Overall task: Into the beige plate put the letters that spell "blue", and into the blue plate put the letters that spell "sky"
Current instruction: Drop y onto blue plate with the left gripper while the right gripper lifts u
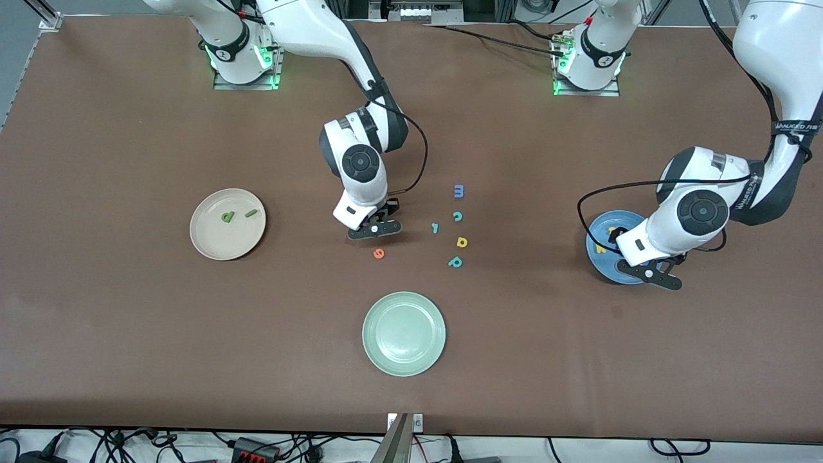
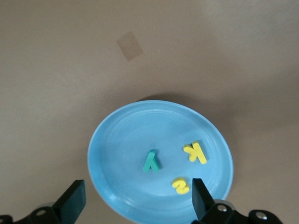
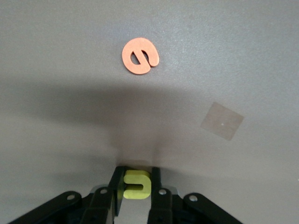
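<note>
From the front, the left gripper (image 1: pixel 649 267) and its wrist hid much of the blue plate (image 1: pixel 601 260) and its letters, while the yellow u (image 3: pixel 137 184) was lost under the right gripper (image 1: pixel 375 229).

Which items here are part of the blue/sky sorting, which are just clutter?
Job:
- beige plate with green b and l
- yellow u in right gripper
- orange e
- blue plate holding s, k, y

Clutter:
- pale green plate
- blue m
- teal c
- teal hook
- yellow d
- teal p
</note>
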